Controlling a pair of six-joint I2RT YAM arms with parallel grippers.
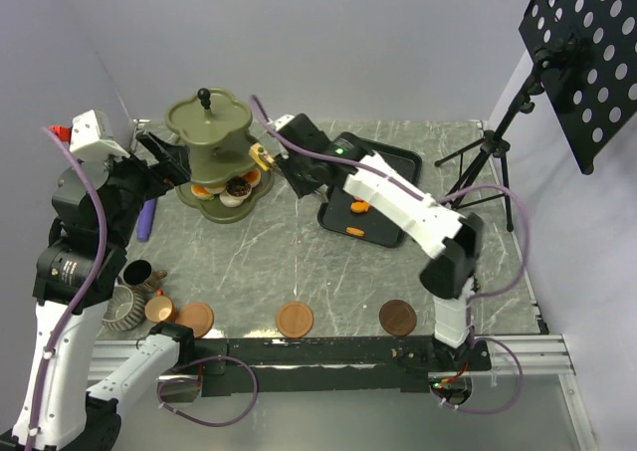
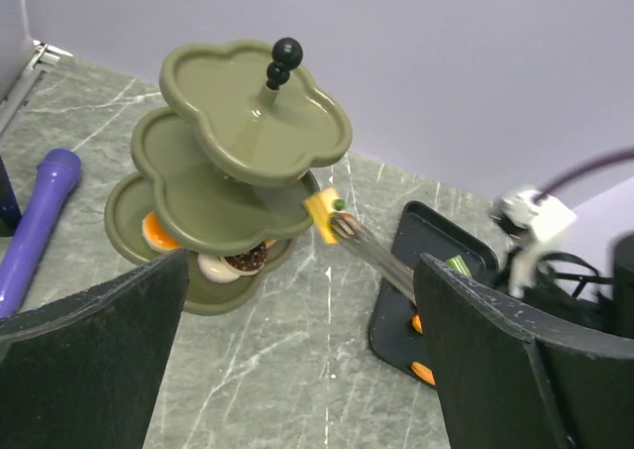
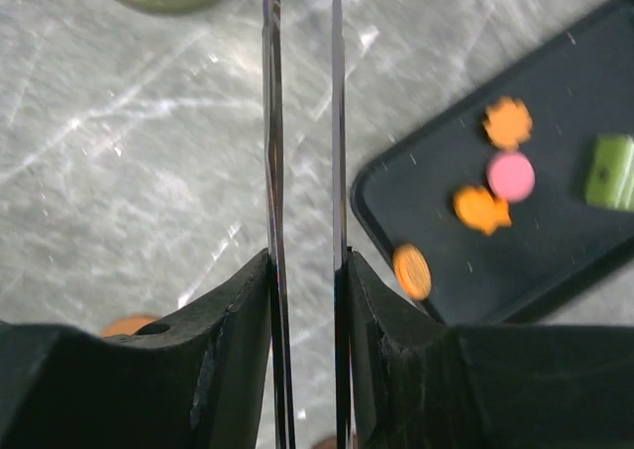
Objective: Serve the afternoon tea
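The right gripper is pressed together on the long metal tongs. The tong tips pinch a small yellow square pastry just beside the middle tier of the olive-green three-tier scalloped stand, which stands toward the counter's far-left corner.

The main risk is a slip. Only the tong tips hold the pastry, so a knock against a tier rim could drop it onto the grey marble counter or jog the stand. The gaps between tiers look low, so a steep entry would probably catch the tier above.

The left gripper, spread wide and empty, hovers near the stand on its left-edge side and leaves little margin there.

Open room lies across the counter's middle. The black rectangular tray sits toward the far-right corner and carries orange pastries, a pink round pastry and a green pastry. Brown round saucers line the near edge, and three small cups cluster at the near-left corner.
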